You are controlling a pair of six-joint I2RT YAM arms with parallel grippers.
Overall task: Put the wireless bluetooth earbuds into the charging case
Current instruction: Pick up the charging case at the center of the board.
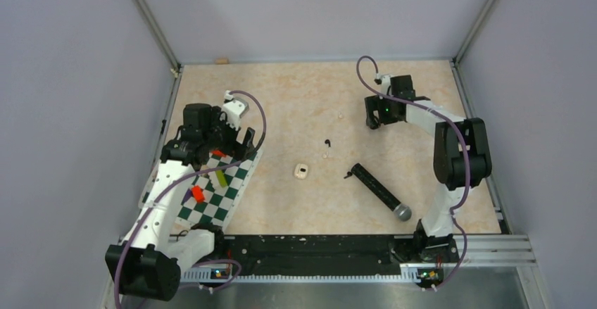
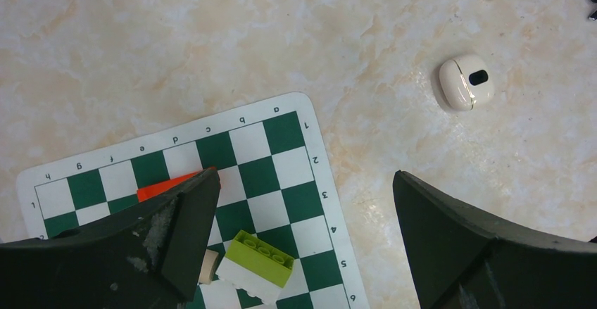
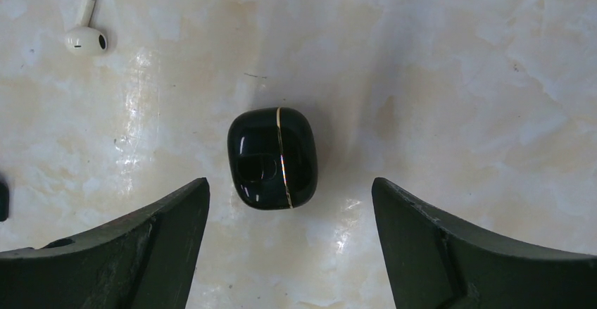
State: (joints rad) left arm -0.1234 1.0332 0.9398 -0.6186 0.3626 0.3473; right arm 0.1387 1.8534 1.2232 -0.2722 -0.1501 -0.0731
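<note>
Right gripper (image 3: 290,182) stands released, a glossy black case (image 3: 272,158) (thin gold band) untouched mid-frame between its fingers (image 3: 141,253); left gripper (image 2: 304,174), released, over a chess mat (image 2: 260,161) edged a–g, perhaps h.

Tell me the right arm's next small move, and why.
Probably lower the right gripper straight down and close on the black charging case. The case lies flat on the table, about centred between the open jaws, with bare surface on both sides. Its lid looks shut, so it likely must be held and opened before the black earbuds go in.
</note>
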